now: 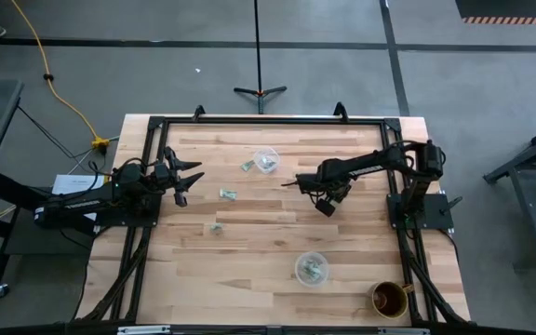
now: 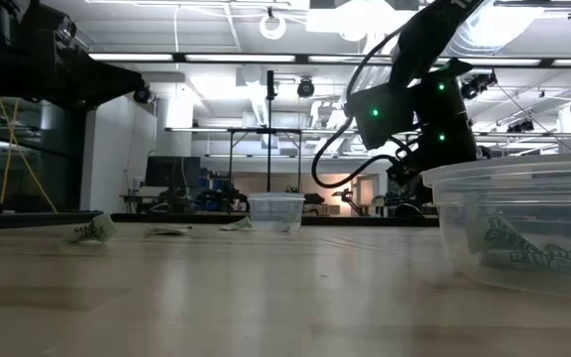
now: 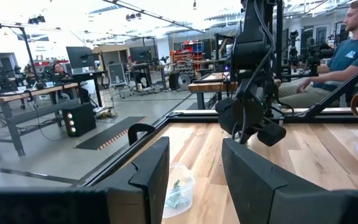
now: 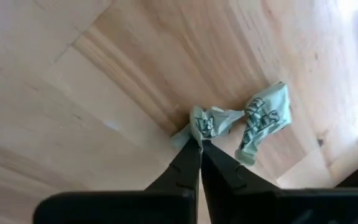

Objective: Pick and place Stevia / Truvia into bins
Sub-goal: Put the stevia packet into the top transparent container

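Holding a crumpled Stevia sachet (image 4: 241, 124) by one corner between the nearly closed fingertips of the right hand (image 4: 199, 144), above the tabletop (image 1: 268, 237), the sachet's length trailing sideways from the tips. Lying about equally far from this hand, the far bin (image 1: 266, 160), toward the left arm, and the near bin (image 1: 311, 269). Waiting at the left edge, the left hand (image 1: 182, 181), fingers part open, empty. Counting two bins, both already containing sachets, and three loose sachets (image 1: 228, 194) on the wood.

near cup (image 2: 523, 223) cut off at right edge
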You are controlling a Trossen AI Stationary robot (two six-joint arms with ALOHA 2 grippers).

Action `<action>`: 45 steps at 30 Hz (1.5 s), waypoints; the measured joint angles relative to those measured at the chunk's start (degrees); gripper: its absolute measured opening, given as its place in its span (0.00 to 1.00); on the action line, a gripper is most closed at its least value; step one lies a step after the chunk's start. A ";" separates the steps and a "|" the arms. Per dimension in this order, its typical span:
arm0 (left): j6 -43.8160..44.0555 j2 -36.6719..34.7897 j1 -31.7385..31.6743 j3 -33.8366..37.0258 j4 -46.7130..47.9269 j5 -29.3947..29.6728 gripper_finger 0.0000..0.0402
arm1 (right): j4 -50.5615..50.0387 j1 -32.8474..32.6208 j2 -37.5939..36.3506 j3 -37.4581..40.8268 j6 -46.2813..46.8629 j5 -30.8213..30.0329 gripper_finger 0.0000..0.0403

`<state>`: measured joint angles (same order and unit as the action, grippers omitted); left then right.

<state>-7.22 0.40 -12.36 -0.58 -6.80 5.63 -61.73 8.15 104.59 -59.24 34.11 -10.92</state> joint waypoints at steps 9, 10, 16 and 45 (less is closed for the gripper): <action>-0.02 0.00 0.00 0.00 0.02 0.00 0.45 | 6.76 -1.22 -5.12 -3.03 -2.47 -0.29 0.00; 0.00 0.00 0.00 0.00 0.02 0.00 0.45 | 8.71 -1.26 -5.83 -3.75 -3.57 -0.30 0.00; 0.00 0.00 0.02 0.00 -0.12 0.00 0.45 | 33.91 -0.26 -7.07 -5.31 -15.00 3.01 0.00; 0.00 -0.01 0.00 0.01 -0.12 0.00 0.45 | 66.12 12.89 -0.21 -5.25 -29.14 15.12 0.07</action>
<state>-7.22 0.39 -12.36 -0.57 -6.92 5.63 4.39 21.04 104.38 -64.49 4.97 4.20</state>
